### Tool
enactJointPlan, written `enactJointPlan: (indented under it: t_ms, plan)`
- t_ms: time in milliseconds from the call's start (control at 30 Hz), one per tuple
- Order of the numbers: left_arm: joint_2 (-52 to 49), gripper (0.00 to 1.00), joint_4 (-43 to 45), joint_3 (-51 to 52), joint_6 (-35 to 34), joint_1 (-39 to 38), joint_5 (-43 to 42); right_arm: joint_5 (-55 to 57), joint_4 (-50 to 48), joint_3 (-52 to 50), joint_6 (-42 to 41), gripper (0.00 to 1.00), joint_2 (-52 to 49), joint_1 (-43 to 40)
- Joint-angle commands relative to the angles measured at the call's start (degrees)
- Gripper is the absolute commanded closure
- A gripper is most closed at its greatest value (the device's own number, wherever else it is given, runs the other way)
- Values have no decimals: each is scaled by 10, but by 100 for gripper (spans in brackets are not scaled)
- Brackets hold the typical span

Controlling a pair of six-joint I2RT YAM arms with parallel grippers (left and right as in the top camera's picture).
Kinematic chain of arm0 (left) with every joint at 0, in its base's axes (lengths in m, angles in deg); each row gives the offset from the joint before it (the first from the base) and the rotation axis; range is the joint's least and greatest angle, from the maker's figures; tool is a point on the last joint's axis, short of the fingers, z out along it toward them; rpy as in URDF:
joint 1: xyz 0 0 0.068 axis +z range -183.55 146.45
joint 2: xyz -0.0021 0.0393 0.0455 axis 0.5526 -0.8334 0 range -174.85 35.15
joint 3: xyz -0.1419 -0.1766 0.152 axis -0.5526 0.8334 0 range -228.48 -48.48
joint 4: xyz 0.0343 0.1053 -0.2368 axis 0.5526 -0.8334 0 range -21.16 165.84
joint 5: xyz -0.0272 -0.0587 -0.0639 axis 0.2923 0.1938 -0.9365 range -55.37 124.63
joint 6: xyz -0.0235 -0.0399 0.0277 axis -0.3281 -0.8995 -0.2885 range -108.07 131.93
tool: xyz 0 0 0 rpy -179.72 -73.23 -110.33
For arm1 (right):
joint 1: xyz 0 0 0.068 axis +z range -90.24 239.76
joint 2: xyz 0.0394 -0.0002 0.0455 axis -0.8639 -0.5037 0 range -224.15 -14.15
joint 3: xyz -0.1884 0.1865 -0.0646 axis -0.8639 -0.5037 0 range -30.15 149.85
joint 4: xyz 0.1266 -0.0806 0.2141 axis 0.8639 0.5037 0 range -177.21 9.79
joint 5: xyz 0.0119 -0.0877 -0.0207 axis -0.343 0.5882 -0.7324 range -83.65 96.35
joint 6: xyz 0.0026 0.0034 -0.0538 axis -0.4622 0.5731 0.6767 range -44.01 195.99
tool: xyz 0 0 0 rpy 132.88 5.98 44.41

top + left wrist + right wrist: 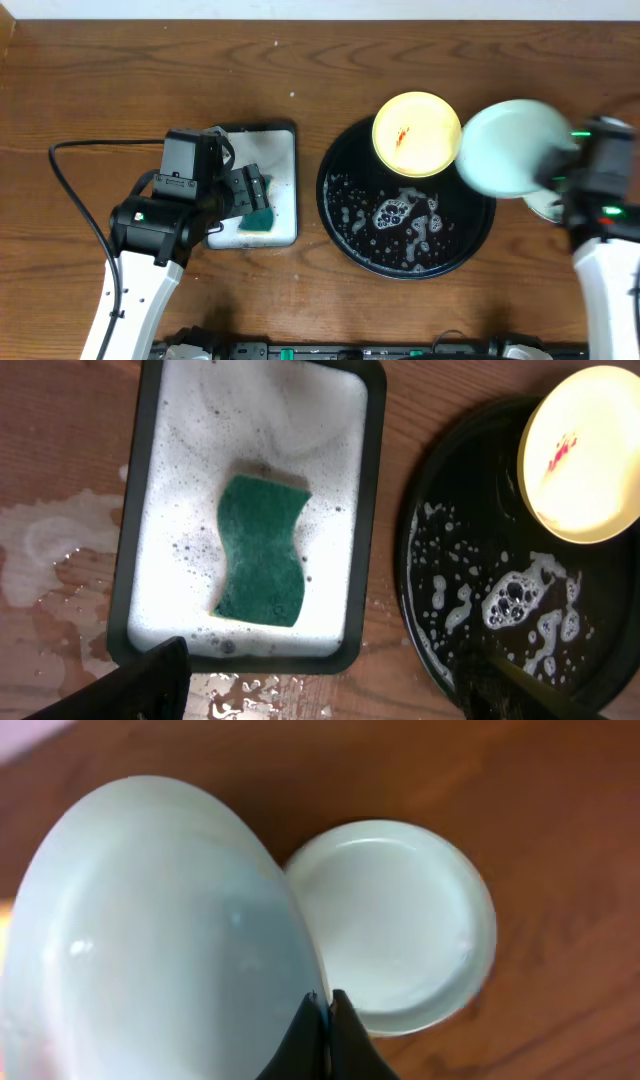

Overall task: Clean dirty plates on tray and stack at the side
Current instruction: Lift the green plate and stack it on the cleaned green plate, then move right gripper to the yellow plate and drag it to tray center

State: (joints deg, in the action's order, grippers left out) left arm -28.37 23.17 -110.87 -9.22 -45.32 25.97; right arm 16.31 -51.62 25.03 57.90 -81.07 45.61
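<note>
Nearest you, your left end effector [250,197] hangs open over the sponge [262,550] in the soapy tray [128,560], holding nothing. On the right, your right end effector [325,1012] is pinched shut on the rim of a tilted mint plate [150,940], held in the air and partly over the second mint plate [395,920], which lies flat on the tabletop [150,90] just right of the black tray [340,225]. Level the held plate, centre it over the lower one, lower until the rims nest, then let go; released tilted, it would probably slide off. Farthest, the yellow plate [416,133] sits on the tray's far side, red-smeared, not yet cleaned.
</note>
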Motion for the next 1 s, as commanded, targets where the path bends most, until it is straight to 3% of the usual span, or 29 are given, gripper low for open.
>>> enactJointPlan:
  t_ms: [0,100,233,400,433,467,567,667,767,833,967]
  plan:
    - [2,16,-2,-10,1,1,1,-120,-2,3,-134,99,-37,-159]
    - [2,16,-2,-10,1,1,1,-120,-5,3,-162,99,-86,-243]
    - [2,16,-3,-10,2,1,1,-133,-15,3,-156,99,-157,-292]
    - [2,16,-2,-10,1,1,1,-178,-38,3,-65,99,-203,-290]
    - [2,16,-2,-10,1,1,1,-177,-44,3,-45,91,-204,-287]
    - [2,16,-2,-10,1,1,1,-190,-54,4,-32,67,-201,-283]
    - [2,16,-3,-10,2,1,1,-311,-88,8,9,44,-180,-270]
    - [2,16,-2,-10,2,1,1,-406,-109,14,16,39,-145,-235]
    - [2,16,-2,-10,1,1,1,-428,-112,14,69,46,-101,-142]
    - [2,16,-2,-10,1,1,1,-394,-105,14,101,47,-95,-82]
    - [2,16,-2,-10,1,1,1,-210,-98,12,131,37,-120,56]
